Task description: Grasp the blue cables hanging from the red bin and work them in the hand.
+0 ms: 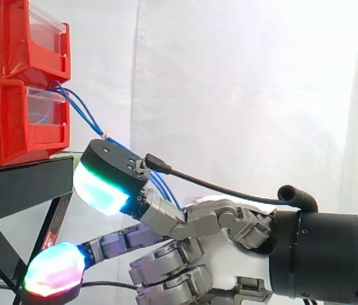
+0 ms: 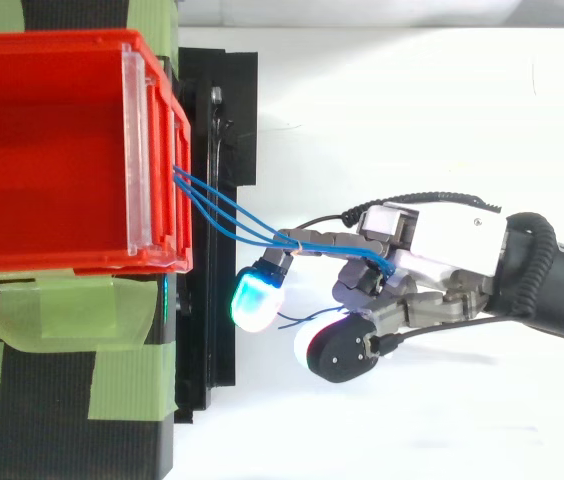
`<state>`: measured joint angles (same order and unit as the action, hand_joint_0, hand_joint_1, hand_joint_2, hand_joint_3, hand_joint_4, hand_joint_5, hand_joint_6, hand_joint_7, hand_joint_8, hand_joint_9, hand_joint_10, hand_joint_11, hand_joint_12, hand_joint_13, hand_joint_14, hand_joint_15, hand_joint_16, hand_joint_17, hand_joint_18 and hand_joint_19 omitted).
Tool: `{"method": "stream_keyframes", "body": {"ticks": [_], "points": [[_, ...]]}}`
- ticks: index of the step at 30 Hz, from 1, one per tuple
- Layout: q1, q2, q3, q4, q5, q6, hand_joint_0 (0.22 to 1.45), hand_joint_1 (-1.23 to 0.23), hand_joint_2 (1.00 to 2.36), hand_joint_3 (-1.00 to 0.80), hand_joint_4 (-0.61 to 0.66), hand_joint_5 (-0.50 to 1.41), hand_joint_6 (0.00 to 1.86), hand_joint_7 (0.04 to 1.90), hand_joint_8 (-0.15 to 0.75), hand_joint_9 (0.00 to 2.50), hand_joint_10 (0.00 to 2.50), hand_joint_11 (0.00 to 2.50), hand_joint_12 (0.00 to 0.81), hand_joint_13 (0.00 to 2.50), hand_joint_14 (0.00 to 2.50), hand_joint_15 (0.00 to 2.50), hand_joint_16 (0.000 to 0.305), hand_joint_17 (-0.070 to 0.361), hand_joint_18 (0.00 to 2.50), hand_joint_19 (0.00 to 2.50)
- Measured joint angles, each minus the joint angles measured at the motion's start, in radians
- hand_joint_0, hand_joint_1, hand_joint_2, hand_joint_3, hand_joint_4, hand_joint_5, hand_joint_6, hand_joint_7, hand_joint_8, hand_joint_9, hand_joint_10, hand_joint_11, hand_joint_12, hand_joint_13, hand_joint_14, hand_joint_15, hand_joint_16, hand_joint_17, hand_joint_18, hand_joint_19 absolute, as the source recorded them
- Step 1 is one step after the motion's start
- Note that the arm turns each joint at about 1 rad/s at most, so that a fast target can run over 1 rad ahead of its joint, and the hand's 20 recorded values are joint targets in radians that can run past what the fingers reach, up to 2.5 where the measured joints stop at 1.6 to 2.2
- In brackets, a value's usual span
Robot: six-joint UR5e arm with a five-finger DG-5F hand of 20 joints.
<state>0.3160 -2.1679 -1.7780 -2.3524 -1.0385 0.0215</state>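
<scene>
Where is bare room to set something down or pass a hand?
Free: white surface either side of the hand, right of the black stand; also inside the red bin. Crowded: between bin and hand, where blue cables cross.

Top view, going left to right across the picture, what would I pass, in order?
red bin → blue cables coming off its front edge → hand, fingers closed on the cables → arm

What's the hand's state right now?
Hand: shut on the blue cables, fingers curled round them.
</scene>
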Motion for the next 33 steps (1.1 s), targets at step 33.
{"method": "stream_keyframes", "body": {"ticks": [33], "points": [[0.0,0.0,0.0,0.0,0.0,0.0,0.76,-0.56,1.0,-1.0,0.27,0.14,0.0,1.31,0.588,1.53,2.5,2.5,0.683,1.95,2.5,1.9,0.214,0.16,2.34,0.67]]}}
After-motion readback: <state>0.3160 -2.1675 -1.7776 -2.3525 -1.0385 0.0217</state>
